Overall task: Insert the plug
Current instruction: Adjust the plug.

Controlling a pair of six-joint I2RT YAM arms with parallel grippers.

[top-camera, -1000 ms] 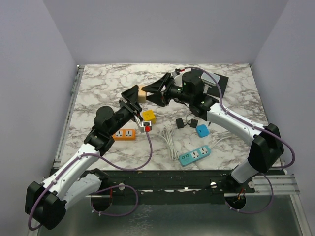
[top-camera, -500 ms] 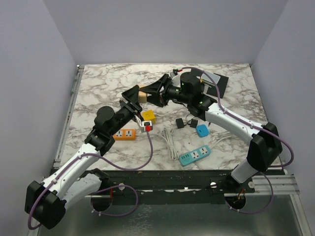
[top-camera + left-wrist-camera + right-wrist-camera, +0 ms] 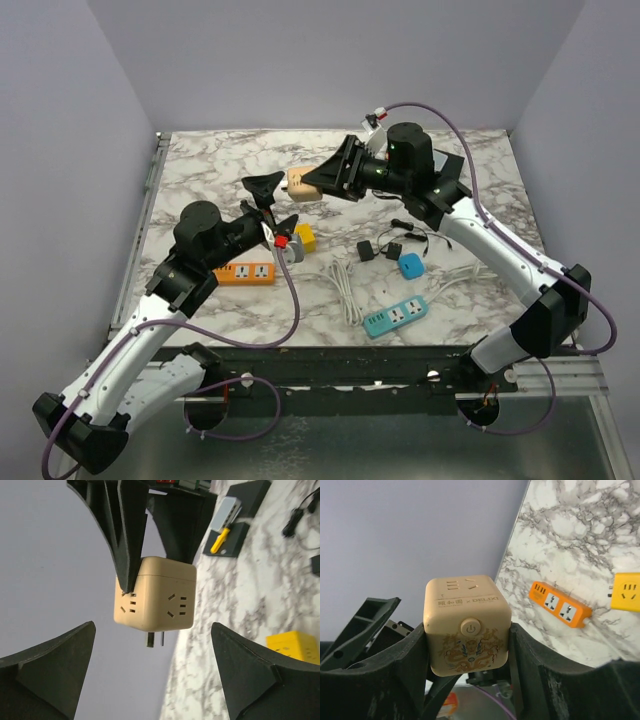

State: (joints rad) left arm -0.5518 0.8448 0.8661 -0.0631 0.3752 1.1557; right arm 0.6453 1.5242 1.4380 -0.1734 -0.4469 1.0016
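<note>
Above table (image 3: 200, 160) | right tool (image 3: 312, 183) clamps cube plug (image 3: 467, 625) | prongs (image 3: 155, 639) point beyond fingertips (image 3: 127, 580)

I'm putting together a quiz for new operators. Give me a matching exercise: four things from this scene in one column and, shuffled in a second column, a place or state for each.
1 beige cube socket
2 orange power strip
3 blue power strip
4 left gripper

A open, holding nothing
B on the table, beside the left arm
C clamped in the right gripper, raised off the table
D on the table's right half, near its front edge

Pairs: 1-C, 2-B, 3-D, 4-A
</note>
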